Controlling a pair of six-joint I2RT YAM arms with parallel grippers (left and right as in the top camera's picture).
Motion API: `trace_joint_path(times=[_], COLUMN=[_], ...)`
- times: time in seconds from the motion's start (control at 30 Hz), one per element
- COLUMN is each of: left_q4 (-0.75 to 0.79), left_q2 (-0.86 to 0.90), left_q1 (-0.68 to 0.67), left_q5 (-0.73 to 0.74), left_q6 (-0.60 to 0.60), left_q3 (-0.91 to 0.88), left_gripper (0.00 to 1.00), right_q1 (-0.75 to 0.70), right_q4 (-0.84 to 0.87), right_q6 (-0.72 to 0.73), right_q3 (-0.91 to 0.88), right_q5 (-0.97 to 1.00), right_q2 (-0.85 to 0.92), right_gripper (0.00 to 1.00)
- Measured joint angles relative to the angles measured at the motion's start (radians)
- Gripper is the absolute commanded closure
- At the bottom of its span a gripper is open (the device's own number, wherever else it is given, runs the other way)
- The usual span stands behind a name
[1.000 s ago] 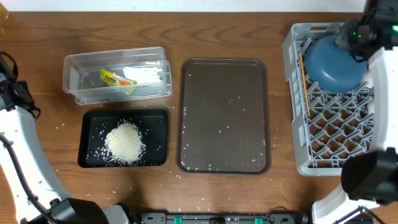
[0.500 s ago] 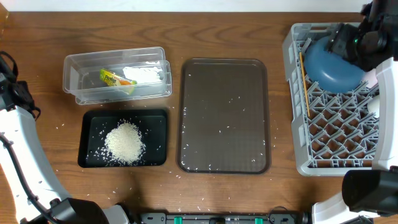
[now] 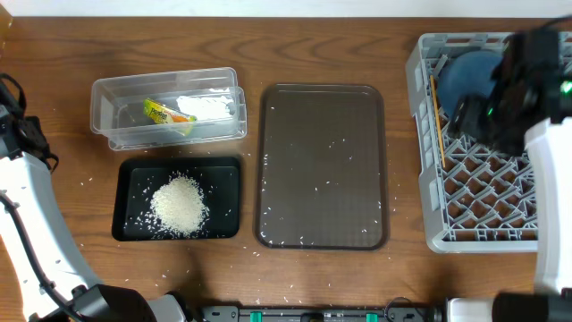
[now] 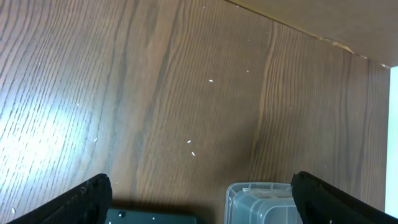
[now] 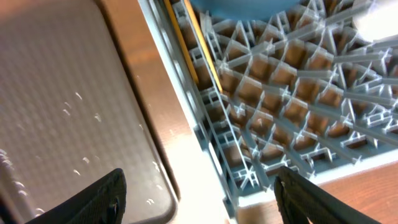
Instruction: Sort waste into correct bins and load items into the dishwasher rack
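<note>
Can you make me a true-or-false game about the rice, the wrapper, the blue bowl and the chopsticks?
The rice pile lies in the black tray. True.
The yellow-green wrapper is in the black tray too. False: it is in the clear tub.
The dark-blue bowl sits in the grey rack. True.
The right gripper is squeezing the chopsticks. False: it is open and empty; the chopsticks lie in the rack.

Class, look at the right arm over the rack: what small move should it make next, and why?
Probably lift the right tool clear of the rack: its jaws are open and empty, and the dark-blue bowl already sits inside.
</note>
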Motion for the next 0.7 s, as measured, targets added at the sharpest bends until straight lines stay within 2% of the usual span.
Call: trace_joint_path(times=[0.03,0.07,0.1,0.33,0.7], left_q4=[0.0,0.0,0.0,0.0,0.0], left_q2=[0.0,0.0,0.0,0.0,0.0], left_q1=[0.0,0.0,0.0,0.0,0.0], left_q5=[0.0,0.0,0.0,0.0,0.0], left_q6=[0.0,0.0,0.0,0.0,0.0], left_q3=[0.0,0.0,0.0,0.0,0.0], left_gripper=[0.05,0.05,0.05,0.05,0.05], right_q1=[0.011,0.025,0.033,0.093,0.093], right_q4=[0.018,0.041,0.047,0.068,0.053], right_q6=[0.008,0.016,0.025,0.07,0.081], right_q3=[-0.052,-0.099,-0.132,-0.283,-0.293], right_q5=[0.006,0.011,0.014,0.02,-0.018], right_q2=[-0.029,-0.06,-0.083,-0.275,-0.285], right_gripper=[0.23,0.15,0.01,0.01,0.01])
